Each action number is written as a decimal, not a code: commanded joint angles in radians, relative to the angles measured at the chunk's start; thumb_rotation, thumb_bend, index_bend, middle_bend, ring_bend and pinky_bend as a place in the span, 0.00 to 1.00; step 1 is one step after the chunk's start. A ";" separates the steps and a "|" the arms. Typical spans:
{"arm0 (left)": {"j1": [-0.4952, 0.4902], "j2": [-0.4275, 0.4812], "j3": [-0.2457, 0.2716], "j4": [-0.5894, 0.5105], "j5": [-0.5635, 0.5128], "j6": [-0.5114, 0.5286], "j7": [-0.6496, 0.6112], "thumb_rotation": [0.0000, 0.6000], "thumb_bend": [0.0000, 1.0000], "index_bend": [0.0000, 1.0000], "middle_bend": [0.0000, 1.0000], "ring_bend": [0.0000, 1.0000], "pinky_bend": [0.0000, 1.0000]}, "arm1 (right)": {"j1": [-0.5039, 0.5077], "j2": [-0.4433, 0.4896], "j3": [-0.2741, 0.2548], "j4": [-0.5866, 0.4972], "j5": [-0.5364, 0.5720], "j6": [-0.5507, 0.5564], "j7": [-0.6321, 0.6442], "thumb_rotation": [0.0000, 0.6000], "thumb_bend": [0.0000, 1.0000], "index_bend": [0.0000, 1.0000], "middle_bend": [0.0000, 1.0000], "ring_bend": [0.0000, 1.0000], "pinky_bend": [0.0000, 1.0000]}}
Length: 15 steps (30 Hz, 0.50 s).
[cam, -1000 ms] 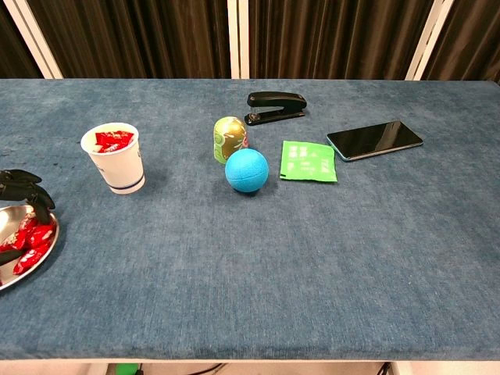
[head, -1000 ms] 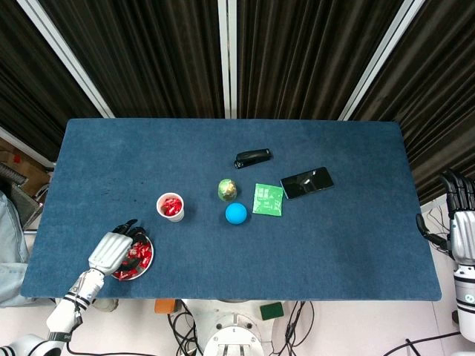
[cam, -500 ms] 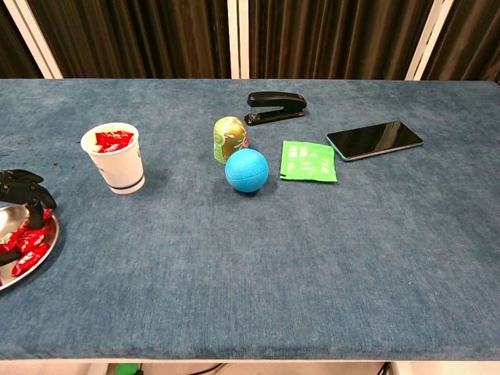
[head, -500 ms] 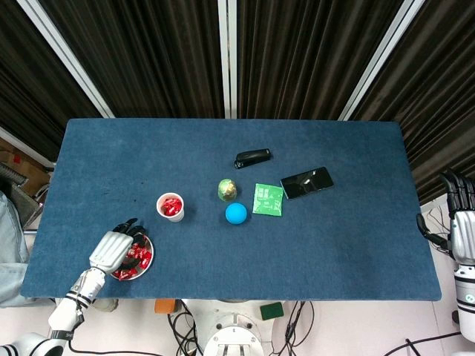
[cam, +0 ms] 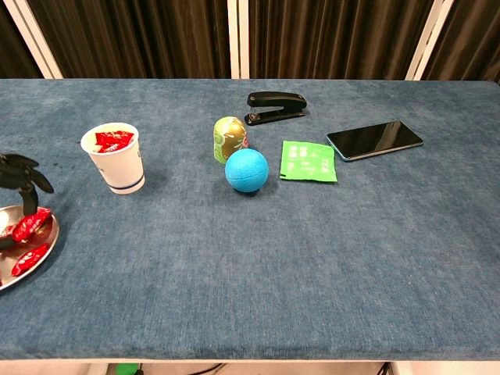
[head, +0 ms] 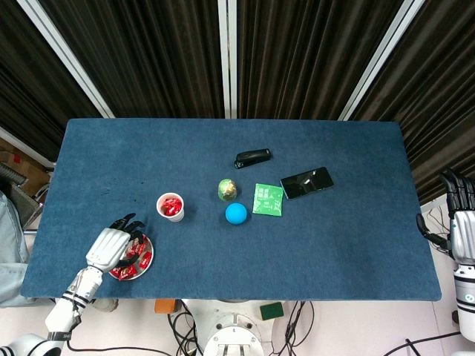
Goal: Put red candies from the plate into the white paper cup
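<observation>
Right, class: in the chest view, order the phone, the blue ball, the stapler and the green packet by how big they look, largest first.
1. Phone
2. and 3. Green packet and blue ball look alike
4. Stapler, though it lies farthest from the camera, so this is unsure

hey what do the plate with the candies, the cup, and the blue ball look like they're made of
Plate: seems to be metal, with a shiny silver rim that reflects light. Cup: looks like matte white paper with a blue band near its base. Blue ball: a dull, slightly grainy surface with no glare, so perhaps foam or rubber; the pictures leave that open.
</observation>
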 commanded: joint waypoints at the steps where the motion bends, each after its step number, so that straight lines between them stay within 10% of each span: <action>1: 0.008 0.027 -0.007 -0.030 0.013 0.032 0.000 1.00 0.29 0.55 0.24 0.07 0.22 | 0.000 0.000 0.000 0.000 0.000 0.000 0.001 1.00 0.35 0.00 0.00 0.00 0.00; 15: -0.053 0.140 -0.117 -0.156 -0.004 0.046 -0.028 1.00 0.29 0.55 0.24 0.07 0.22 | -0.003 -0.003 -0.002 0.006 -0.004 0.006 0.012 1.00 0.35 0.00 0.00 0.00 0.00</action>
